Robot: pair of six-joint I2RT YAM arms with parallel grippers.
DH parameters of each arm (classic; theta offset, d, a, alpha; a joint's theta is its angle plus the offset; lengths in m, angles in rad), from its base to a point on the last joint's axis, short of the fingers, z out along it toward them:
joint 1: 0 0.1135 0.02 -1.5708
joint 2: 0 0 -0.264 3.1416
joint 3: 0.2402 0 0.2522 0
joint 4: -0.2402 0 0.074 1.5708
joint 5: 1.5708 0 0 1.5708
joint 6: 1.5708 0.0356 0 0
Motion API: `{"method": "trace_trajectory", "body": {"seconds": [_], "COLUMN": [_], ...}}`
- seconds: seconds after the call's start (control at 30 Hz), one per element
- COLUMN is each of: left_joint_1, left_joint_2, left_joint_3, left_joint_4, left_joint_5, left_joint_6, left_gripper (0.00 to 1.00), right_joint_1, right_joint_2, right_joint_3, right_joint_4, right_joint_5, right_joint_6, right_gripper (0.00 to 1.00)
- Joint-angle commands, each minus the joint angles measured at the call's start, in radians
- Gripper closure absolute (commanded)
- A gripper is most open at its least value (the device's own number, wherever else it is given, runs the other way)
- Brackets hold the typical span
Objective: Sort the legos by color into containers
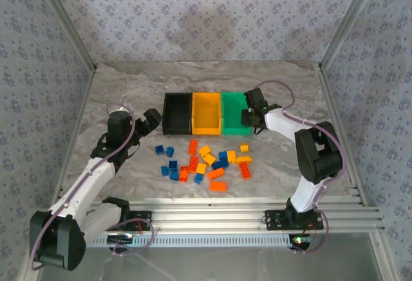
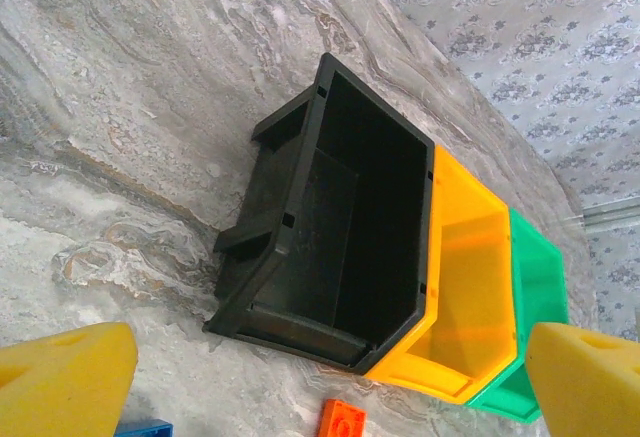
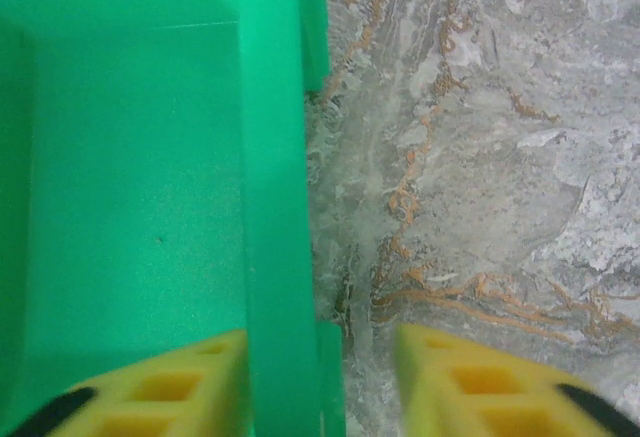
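Observation:
Three containers stand side by side at the table's middle back: black (image 1: 177, 114), yellow-orange (image 1: 206, 114) and green (image 1: 235, 114). Several blue, yellow-orange and red-orange legos (image 1: 206, 162) lie scattered in front of them. My left gripper (image 1: 152, 119) is open with nothing in it, just left of the black bin (image 2: 340, 217). Blue legos lie below it. My right gripper (image 1: 252, 115) straddles the green bin's right wall (image 3: 270, 207). Its jaws are open: one finger (image 3: 170, 387) is inside against the wall, the other (image 3: 470, 387) stands clear outside.
The marble-patterned table (image 1: 129, 94) has bare room behind and to both sides of the bins. Aluminium frame posts (image 1: 77, 36) rise at the back corners, and rails (image 1: 225, 213) run along the near edge.

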Motion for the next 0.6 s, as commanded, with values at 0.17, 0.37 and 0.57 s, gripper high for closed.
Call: {"method": "trace_trajectory", "body": {"seconds": [0.17,0.37,0.57], "left_joint_1": [-0.021,-0.088,-0.185], "left_joint_2": [-0.024,-0.078,-0.175], "left_joint_3": [0.008,-0.002,-0.062], "left_joint_4": [-0.012,-0.080,-0.172], "left_joint_5": [0.032,0.002,-0.053], "left_joint_6": [0.019,0.042,0.065], "left_gripper": [0.00,0.00,0.00], "right_joint_1": [0.015,0.086,0.194], "right_joint_2": [-0.161,-0.331,-0.490], "right_joint_3": [-0.047,-0.175,-0.344], "right_joint_4": [-0.019,-0.054,-0.127], "right_joint_5": [0.018,0.063,0.066], "right_joint_6": [0.049,0.144,0.242], "right_gripper": [0.25,0.19,0.15]}}
